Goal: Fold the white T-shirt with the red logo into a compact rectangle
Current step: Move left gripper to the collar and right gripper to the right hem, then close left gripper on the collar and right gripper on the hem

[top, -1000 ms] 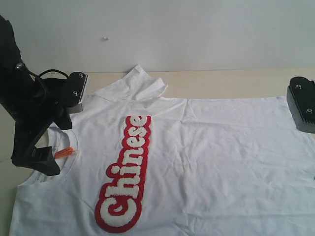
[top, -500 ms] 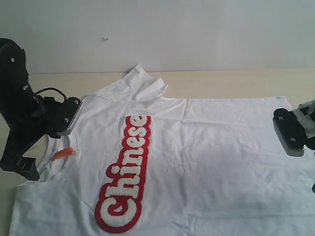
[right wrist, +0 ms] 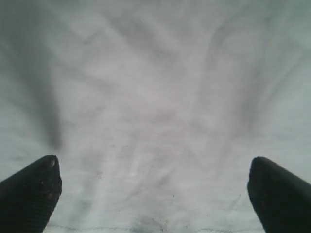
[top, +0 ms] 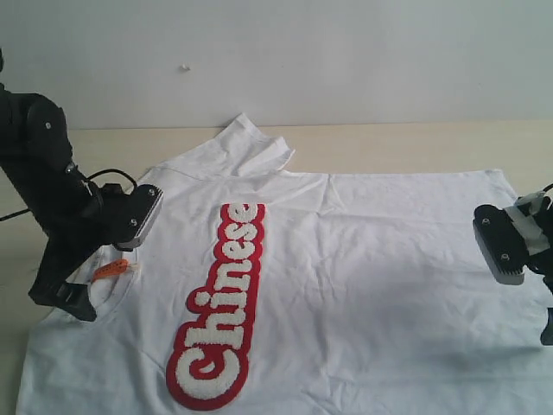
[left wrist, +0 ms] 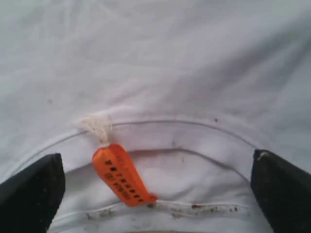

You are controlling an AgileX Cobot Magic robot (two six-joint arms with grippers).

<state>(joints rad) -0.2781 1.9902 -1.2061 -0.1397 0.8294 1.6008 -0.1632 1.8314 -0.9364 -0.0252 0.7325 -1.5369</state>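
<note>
The white T-shirt [top: 371, 277] lies spread flat on the table, collar to the left. The red logo [top: 220, 303] spelling "Chinese" runs across its chest. My left gripper [top: 73, 296] hangs open just over the ribbed collar [left wrist: 194, 145]. The orange neck tag [left wrist: 121, 177] lies between its wide-apart fingertips [left wrist: 31, 194], and the left gripper [left wrist: 155, 206] holds nothing. My right gripper [top: 546, 322] is at the shirt's right edge. In its wrist view the right gripper [right wrist: 155, 204] stands open above plain white cloth [right wrist: 155, 121] near the hem seam.
One sleeve [top: 242, 147] lies bunched at the far side of the shirt. The beige table [top: 406, 143] shows beyond the shirt, ending at a white wall [top: 346, 52]. The shirt runs past the bottom edge of the exterior view.
The left arm has moved down over the collar. The right arm has come in from the right edge and dropped toward the shirt's hem side.
</note>
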